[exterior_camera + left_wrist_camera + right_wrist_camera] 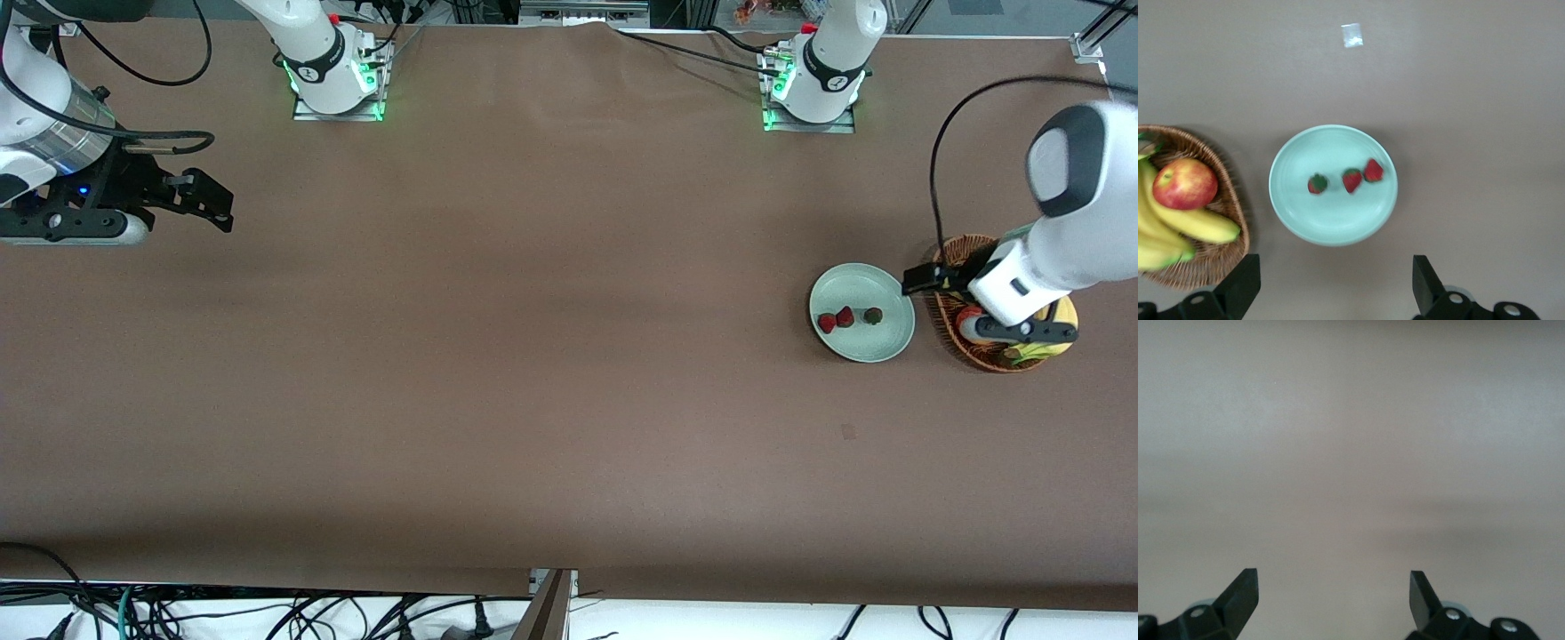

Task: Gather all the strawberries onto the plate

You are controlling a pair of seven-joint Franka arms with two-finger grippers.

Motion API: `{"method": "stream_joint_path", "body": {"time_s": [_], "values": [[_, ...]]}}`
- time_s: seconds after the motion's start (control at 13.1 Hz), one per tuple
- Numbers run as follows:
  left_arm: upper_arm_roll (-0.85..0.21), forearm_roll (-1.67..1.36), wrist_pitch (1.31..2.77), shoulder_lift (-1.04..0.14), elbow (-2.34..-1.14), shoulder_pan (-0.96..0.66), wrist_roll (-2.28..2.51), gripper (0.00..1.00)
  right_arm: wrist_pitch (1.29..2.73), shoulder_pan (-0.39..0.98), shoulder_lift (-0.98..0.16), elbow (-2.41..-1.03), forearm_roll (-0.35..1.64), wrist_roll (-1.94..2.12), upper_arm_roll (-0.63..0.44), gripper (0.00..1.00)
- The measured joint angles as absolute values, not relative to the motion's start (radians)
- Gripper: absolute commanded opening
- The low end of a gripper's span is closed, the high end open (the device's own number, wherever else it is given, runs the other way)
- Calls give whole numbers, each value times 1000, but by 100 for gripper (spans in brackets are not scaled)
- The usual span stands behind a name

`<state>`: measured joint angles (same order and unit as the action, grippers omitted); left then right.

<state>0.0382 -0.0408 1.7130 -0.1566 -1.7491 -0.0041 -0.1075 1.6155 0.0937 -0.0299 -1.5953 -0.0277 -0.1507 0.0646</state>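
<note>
Only the left wrist view shows the whole apple [1185, 184]; both claws, left [1336, 283] and right [1333, 597], gape released.

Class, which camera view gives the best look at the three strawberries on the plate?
The left wrist view: it looks straight down on the plate, with the strawberries large and their green caps plain. The front view shows the same berries only as tiny specks. The right wrist view shows bare table and none of them.

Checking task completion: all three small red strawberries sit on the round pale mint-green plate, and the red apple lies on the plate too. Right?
Not quite. The three strawberries are on the mint-green plate, but the red apple lies in the brown wicker basket beside it, with the yellow bananas. The left wrist view shows it.
</note>
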Motion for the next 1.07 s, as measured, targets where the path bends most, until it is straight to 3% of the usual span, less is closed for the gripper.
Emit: {"method": "stream_joint_path", "body": {"time_s": [0.3, 0.61, 1.07], "values": [[41, -41, 1551, -131, -1611, -55, -107, 100, 1615, 94, -30, -1595, -28, -151, 65, 100], [15, -41, 1519, -66, -1601, -56, -97, 100, 1615, 94, -30, -1595, -28, -151, 65, 100], [-6, -41, 1518, -61, -1601, -52, -70, 100, 1615, 94, -30, -1595, -28, -151, 65, 100]]}}
